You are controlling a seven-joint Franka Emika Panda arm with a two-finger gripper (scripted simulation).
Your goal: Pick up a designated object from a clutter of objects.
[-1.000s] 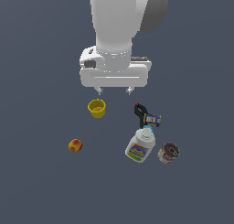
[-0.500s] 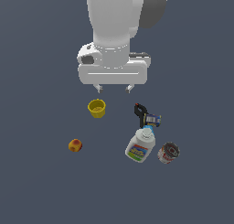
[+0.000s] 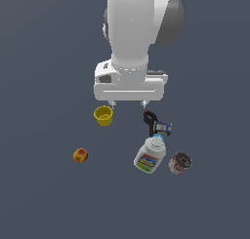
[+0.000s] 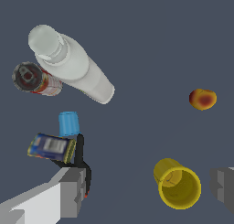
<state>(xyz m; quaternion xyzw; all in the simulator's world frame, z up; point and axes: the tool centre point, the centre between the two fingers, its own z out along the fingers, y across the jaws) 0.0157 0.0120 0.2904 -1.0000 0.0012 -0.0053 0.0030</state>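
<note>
The designated object, a small light-blue cup (image 4: 68,124), lies between the white bottle (image 4: 73,65) and a small box (image 4: 51,146). In the exterior view only a sliver of the blue cup (image 3: 157,135) shows, by the bottle's (image 3: 150,156) cap. My gripper (image 3: 128,105) hangs open and empty above the clutter, between the yellow cup (image 3: 103,115) and the black clamp (image 3: 149,120). In the wrist view one of its fingers (image 4: 68,191) sits over the clamp (image 4: 81,158), and the yellow cup (image 4: 177,183) lies between the jaws.
A red-white can (image 3: 179,163) lies at the bottle's right in the exterior view. A red-yellow fruit (image 3: 80,155) sits apart, toward that view's left. The small box (image 3: 163,128) rests against the clamp.
The gripper has come lower toward the clutter and shifted slightly to the exterior view's right, staying open. The objects have not moved.
</note>
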